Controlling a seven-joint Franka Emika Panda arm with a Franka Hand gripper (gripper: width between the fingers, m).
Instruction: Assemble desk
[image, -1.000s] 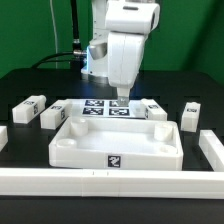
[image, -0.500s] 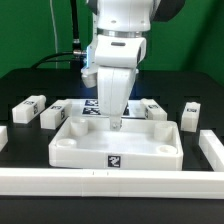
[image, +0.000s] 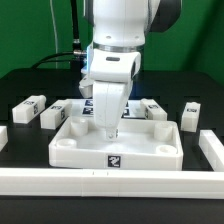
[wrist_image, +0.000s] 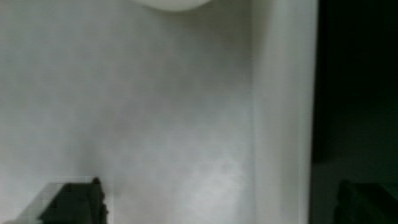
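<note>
Desk top (image: 80, 152) is lying nearest, rim up. Claw (image: 108, 128) is dipping into it, having come forward off the marker board (image: 86, 104), jaws wide (nothing held), likely lining up a rim grasp. Leg blocks (image: 29, 106) are waiting beyond.

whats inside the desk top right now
Only the gripper, jaws open, hangs down inside the desk top. The floor that shows is otherwise bare. The patch behind the arm is covered, so it cannot be checked.
</note>
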